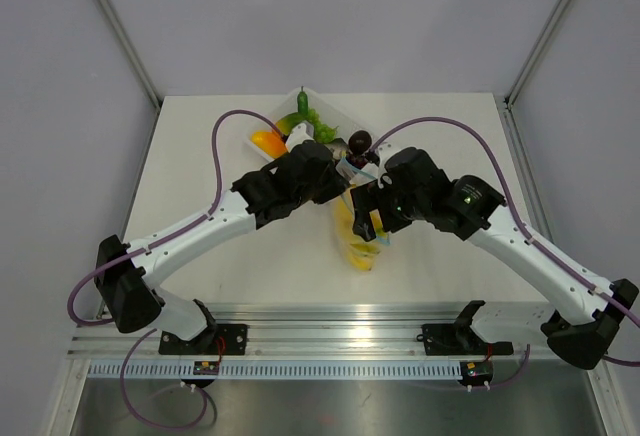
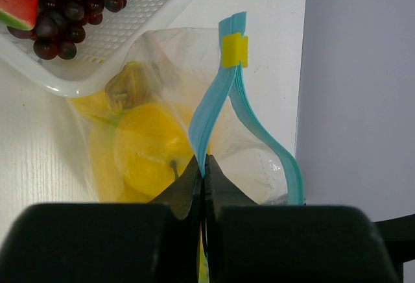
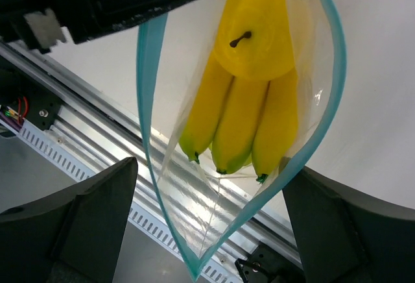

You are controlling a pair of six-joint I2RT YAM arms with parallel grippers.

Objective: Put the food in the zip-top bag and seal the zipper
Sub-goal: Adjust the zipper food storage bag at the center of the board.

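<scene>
Left gripper (image 2: pixel 202 166) clamps the zipper (image 2: pixel 215 95); right gripper (image 3: pixel 211 169) gapes wide around the zip-top bag (image 3: pixel 201 218).

White arms (image 1: pixel 190 228), black joints (image 1: pixel 265 196) and jaws, looping purple cables (image 1: pixel 217 156)

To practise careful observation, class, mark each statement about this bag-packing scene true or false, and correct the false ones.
1. The left gripper is shut on the zipper. True.
2. The zip-top bag is sealed all along. False: its mouth gapes open.
3. Bananas are inside the bag. True.
4. The right gripper clamps a banana. False: it is open, one finger either side of the bag.
5. The grapes are in the bag. False: they lie in the white tray.
</scene>
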